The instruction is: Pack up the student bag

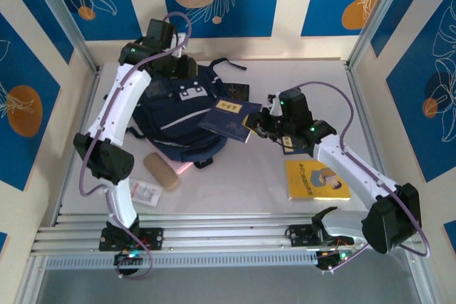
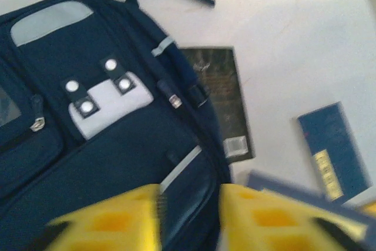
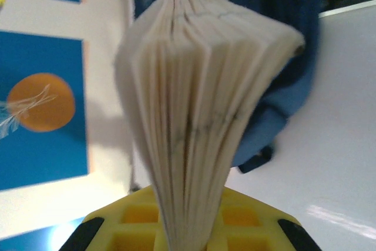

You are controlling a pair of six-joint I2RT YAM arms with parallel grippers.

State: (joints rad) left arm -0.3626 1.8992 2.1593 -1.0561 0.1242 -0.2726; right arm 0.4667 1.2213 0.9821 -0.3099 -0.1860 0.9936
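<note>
Top view: bright, even overhead light, sharp; soft shadow beside the large navy-blue fabric backpack [image 1: 178, 122] on the white table [image 1: 249, 176].
Left wrist: smeared throughout; left gripper's yellow fingers [image 2: 106, 224] out of focus.
Right wrist: thick cream-paged book [image 3: 200, 116] blurred near the lens; table glare lower right.

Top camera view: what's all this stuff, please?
navy-blue fabric backpack: one, navy, grey stripes, left of centre
blue-covered book: one, blue, in right gripper beside backpack
black flat book: one, black, right of backpack
small blue booklet: one, blue, yellow label, right of black book
yellow-covered book: one, yellow, near right
tan oval case: one, tan, at backpack's near side
white packet: one, white-red, near left
pink flat thing: one, pink, at backpack's near edge
left gripper: one, yellow fingers, open over backpack
right gripper: one, yellow fingers, shut on book
</note>
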